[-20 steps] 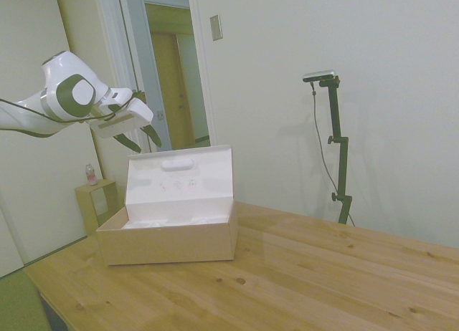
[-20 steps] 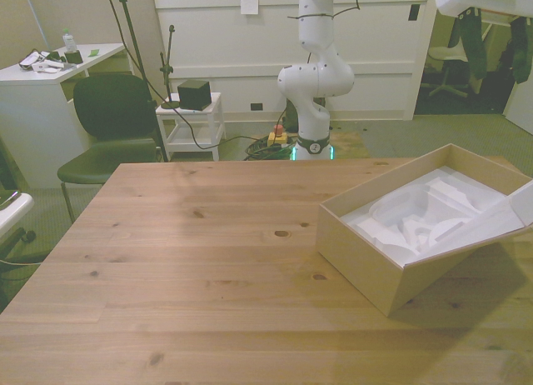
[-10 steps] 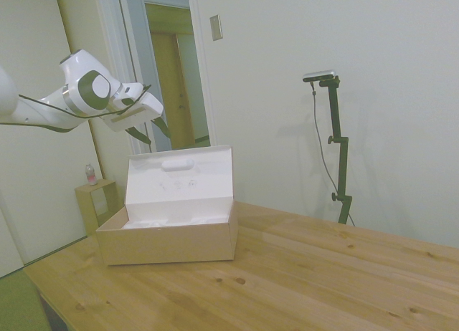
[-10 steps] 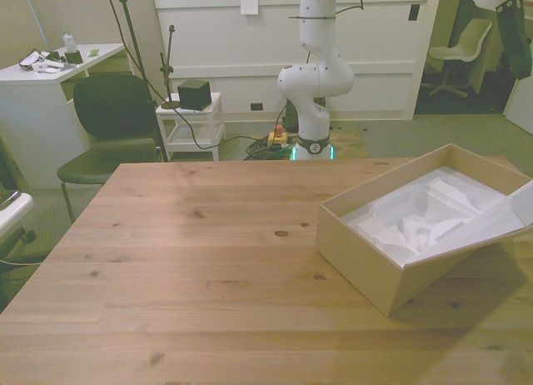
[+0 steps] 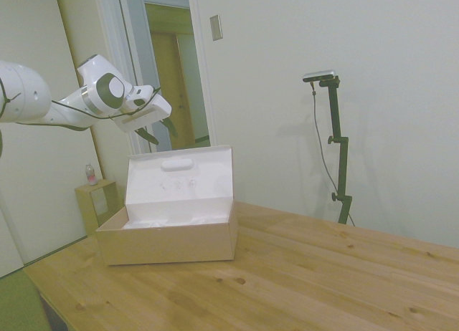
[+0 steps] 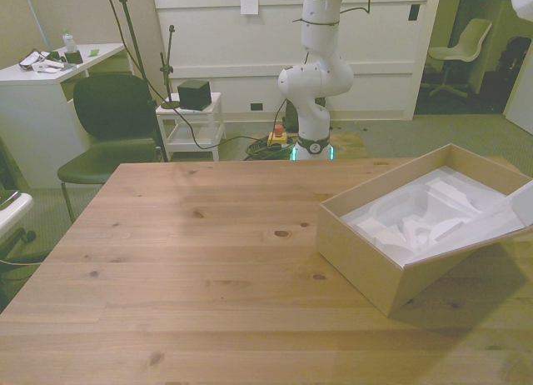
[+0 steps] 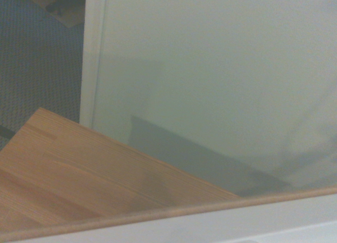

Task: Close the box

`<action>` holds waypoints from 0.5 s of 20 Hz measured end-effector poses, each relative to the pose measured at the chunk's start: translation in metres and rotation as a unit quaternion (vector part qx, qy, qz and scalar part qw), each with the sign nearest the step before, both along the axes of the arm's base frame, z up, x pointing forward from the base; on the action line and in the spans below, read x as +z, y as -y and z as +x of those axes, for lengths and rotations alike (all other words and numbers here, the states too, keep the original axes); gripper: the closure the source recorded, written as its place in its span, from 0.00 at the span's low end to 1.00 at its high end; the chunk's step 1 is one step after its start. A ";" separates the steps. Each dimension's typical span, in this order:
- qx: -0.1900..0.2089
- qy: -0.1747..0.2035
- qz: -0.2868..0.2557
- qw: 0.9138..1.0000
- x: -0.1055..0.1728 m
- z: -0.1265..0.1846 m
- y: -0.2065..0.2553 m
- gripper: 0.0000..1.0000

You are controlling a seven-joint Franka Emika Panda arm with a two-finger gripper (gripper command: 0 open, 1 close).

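Gripper (image 5: 159, 129) hangs above the open cardboard box (image 5: 168, 239) on the wooden table (image 5: 301, 281); its dark fingers are spread wide open. No writing is readable on the upright lid (image 5: 179, 175).

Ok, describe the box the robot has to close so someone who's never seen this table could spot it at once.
Start at the wooden table and go to the end nearest the doorway in the side view. There sits a large tan cardboard box, white inside, with moulded white packing. Its hinged lid stands upright and open, with a raised oblong bump near its top edge, unlike the small wooden cube shelf behind.
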State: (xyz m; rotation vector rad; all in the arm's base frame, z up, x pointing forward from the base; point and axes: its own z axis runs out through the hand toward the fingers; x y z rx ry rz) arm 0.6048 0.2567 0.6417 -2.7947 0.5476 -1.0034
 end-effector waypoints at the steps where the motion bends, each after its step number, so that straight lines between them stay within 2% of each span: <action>1: 0.000 -0.002 -0.002 1.000 -0.004 0.007 -0.003 0.00; 6: -0.002 -0.010 -0.006 1.000 -0.022 0.035 -0.017 0.00; 10: -0.004 -0.012 -0.010 1.000 -0.026 0.047 -0.029 0.00</action>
